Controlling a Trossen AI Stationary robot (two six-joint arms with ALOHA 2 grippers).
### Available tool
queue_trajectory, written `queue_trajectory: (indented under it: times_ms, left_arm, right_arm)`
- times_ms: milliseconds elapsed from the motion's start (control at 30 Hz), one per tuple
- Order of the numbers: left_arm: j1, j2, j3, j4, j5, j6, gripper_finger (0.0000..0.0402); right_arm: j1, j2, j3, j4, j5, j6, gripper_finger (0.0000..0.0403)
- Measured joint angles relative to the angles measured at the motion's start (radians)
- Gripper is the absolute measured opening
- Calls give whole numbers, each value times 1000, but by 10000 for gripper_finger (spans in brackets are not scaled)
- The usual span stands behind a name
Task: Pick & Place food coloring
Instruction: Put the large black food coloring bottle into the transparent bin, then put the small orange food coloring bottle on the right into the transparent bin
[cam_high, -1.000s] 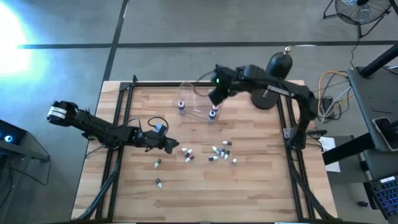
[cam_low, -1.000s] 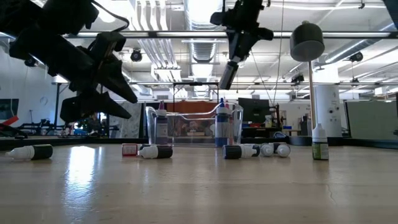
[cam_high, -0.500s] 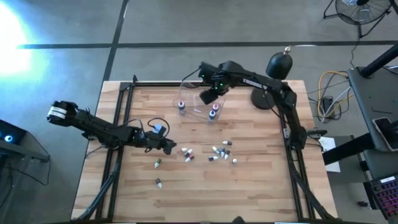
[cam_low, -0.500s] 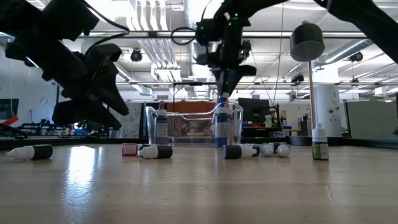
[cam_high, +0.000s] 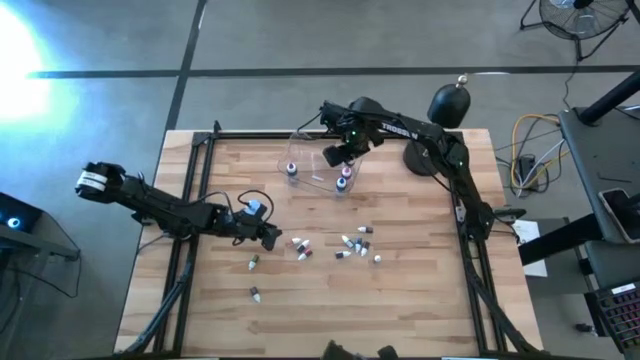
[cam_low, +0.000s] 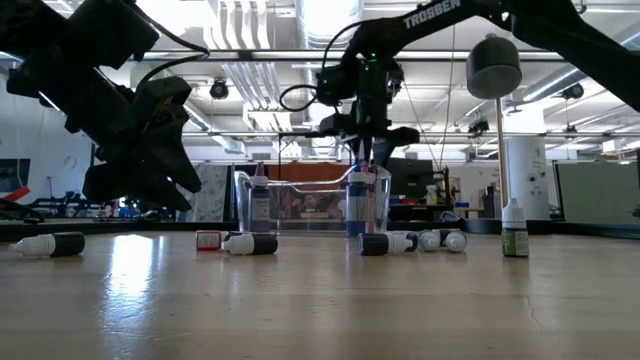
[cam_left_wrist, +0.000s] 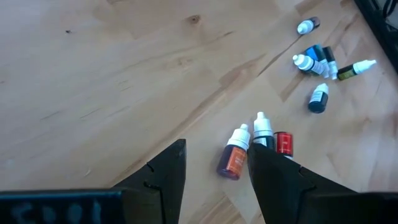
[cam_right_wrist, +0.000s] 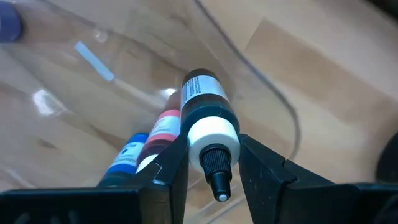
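Several small food coloring bottles (cam_high: 350, 243) lie loose on the middle of the wooden table. Three more stand in the clear tub (cam_high: 308, 158) at the far side, among them a purple one (cam_low: 260, 196) and a blue one (cam_low: 355, 203). My right gripper (cam_high: 340, 155) is over the tub, shut on a dark bottle with a white cap (cam_right_wrist: 211, 134). My left gripper (cam_high: 268, 233) is open and empty, a little above the table, just left of three lying bottles (cam_left_wrist: 261, 140); it also shows in the low view (cam_low: 150, 135). My right gripper pinches the dark bottle between its two fingers (cam_right_wrist: 169, 163), at its white cap and shoulder (cam_right_wrist: 214, 138). The fingers point down from above. The bottle hangs upright below them, cap up, its dark body (cam_right_wrist: 202, 93) over the tub's inside; whether its base rests there, I cannot tell.
Two bottles (cam_high: 255, 263) (cam_high: 256, 293) lie apart toward the near left. One bottle stands upright at the right in the low view (cam_low: 514, 230). A dark lamp base (cam_high: 425, 160) stands at the far right. Black rails (cam_high: 190, 200) run along the table's sides.
My right gripper, holding the dark bottle, has moved a little toward the table's left and come down over the tub. It has turned from a slant until its fingers point straight down.
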Motion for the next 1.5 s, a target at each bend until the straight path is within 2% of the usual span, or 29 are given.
queue_trajectory:
  times_ms: [133, 533, 800, 1033, 1167, 1233, 1333, 1500]
  left_arm:
    - [0, 0, 0, 0, -14, 1, 147]
    - [0, 0, -1, 0, -15, 0, 147]
    - [0, 0, -1, 0, -10, 0, 147]
    - [4, 0, -1, -26, 58, 28, 147]
    - [6, 0, -2, -58, 74, 26, 147]
    - [8, 2, 5, -57, 99, 81, 147]
    - [7, 13, 37, -51, 119, 264, 147]
    - [8, 37, 62, 2, 31, 674, 147]
  right_arm:
    - [2, 11, -2, 0, -12, 28, 121]
    - [2, 6, -3, 5, 2, 42, 193]
    - [19, -97, -1, 12, 101, 23, 209]
    - [150, -250, -11, 7, 190, -15, 210]
    - [248, -312, -40, 4, 256, 28, 210]
    - [300, -338, -57, 3, 295, 54, 210]
    - [374, -375, -90, -12, 381, 76, 210]
    - [500, -426, -160, -43, 494, 100, 210]
